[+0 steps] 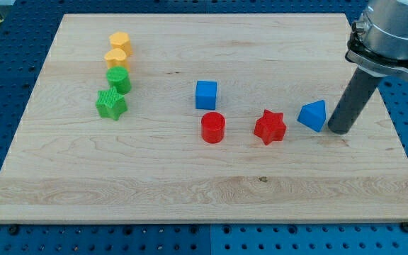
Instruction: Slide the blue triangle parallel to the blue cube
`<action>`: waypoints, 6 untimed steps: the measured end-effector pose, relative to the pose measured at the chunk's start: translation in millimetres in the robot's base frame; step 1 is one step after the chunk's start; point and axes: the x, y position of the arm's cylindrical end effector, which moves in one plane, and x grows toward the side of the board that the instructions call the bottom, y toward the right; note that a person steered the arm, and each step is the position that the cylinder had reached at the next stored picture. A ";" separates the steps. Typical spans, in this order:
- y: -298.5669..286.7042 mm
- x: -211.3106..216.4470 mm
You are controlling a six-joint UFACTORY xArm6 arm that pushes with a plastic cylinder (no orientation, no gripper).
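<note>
The blue triangle (313,115) lies on the wooden board (190,191) at the view's right. The blue cube (206,94) sits near the board's middle, to the left of the triangle and a little higher in the view. My tip (338,130) stands just to the right of the blue triangle, close to its right face; I cannot tell if it touches. The rod rises up and to the right toward the arm's grey wrist (392,32).
A red star (270,127) lies just left of the blue triangle. A red cylinder (212,127) sits below the blue cube. At the view's left stand two yellow blocks (119,48), a green cylinder (119,79) and a green star (110,104).
</note>
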 end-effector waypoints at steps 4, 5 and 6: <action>-30.6 -23.4; -48.7 -27.8; -67.4 -32.3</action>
